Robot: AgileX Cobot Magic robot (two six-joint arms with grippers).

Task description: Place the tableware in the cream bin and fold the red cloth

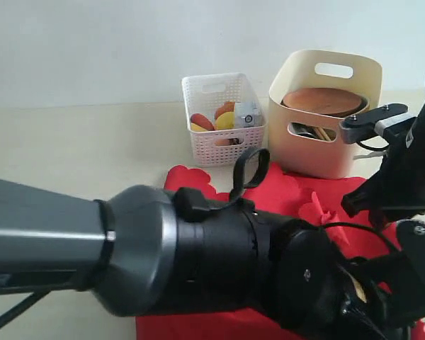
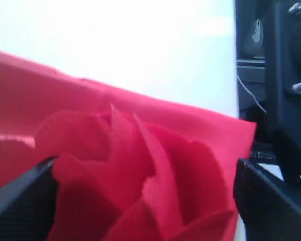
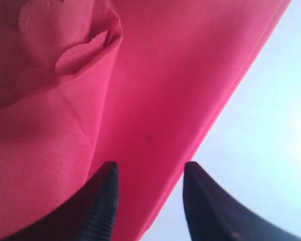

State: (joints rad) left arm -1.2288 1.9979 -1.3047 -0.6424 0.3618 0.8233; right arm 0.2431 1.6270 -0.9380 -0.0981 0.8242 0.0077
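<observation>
left claw [image 2: 145, 193] spread around bunched red cloth [image 2: 190, 133], right claw [image 3: 150, 168] parted over the cloth's edge.

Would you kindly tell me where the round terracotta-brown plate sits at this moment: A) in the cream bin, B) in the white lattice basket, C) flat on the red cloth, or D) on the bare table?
A: the terracotta-brown plate lies inside the top of the cream bin, beyond the red cloth and apart from the white lattice basket beside it.
</observation>
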